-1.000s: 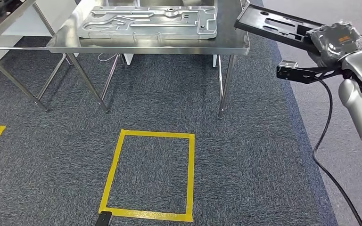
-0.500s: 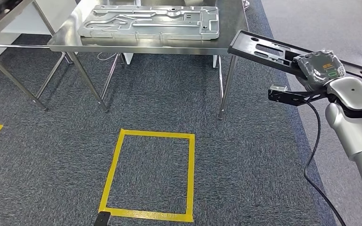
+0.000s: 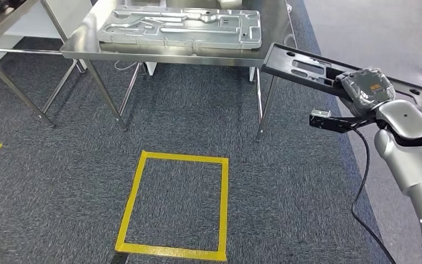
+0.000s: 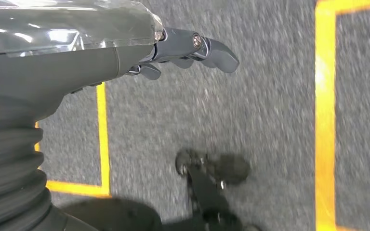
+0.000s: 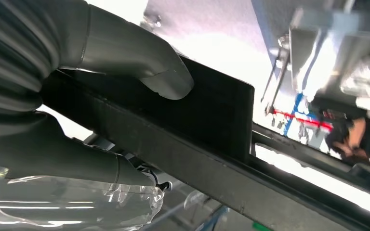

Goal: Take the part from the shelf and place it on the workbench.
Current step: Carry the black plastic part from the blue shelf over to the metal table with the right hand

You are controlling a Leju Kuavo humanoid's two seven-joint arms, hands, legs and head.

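Right robot hand (image 3: 367, 87) grips the long black part (image 3: 307, 69), thumb (image 5: 166, 79) pressed flat on one face of it in the right wrist view and the rest of the hand wrapped under it. The part runs both ways out of that grasp: its far end reaches ahead and to the left of the robot hand, up to the near right corner of the steel table (image 3: 165, 54), though contact with the table edge can't be judged; the other end trails off behind the hand.

On the table, well ahead and left of the right robot hand, lies a large silver metal plate (image 3: 181, 27). Below the hand there is dark grey carpet (image 3: 198, 121), with a yellow tape rectangle (image 3: 176, 203) marked on it.

Left robot hand (image 4: 183, 50) hangs over the carpet, holding nothing, fingers loosely apart.
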